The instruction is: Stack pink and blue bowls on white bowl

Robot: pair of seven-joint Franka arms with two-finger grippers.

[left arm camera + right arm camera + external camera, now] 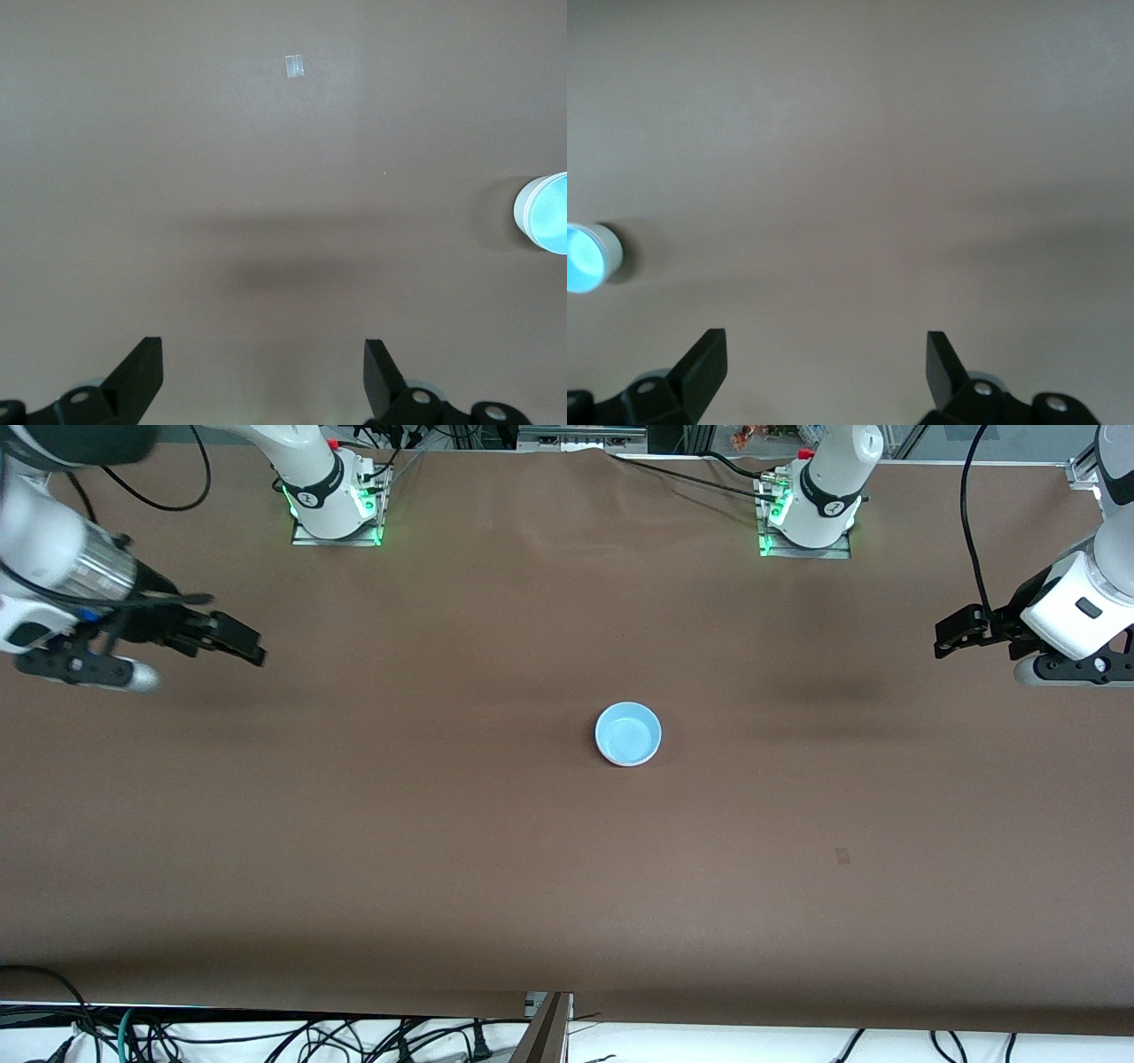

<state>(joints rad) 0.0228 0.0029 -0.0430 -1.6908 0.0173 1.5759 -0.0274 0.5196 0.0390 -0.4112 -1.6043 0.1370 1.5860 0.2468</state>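
Observation:
A light blue bowl [628, 732] sits upright at the middle of the table, with a white wall [523, 212] showing round its outside, so it seems nested in the white bowl. It also shows in the right wrist view [585, 258]. The pink bowl is hidden or out of view. My left gripper [941, 640] is open and empty, up over the table at the left arm's end, well away from the bowl; its fingers [262, 343] frame bare table. My right gripper [252, 646] is open and empty over the right arm's end; its fingers [824, 335] frame bare table too.
The brown table cover [443, 850] fills most of the front view. A small tape mark [842, 856] lies on it nearer the front camera, toward the left arm's end; it also shows in the left wrist view [294, 66]. Cables hang at the table's front edge [266, 1036].

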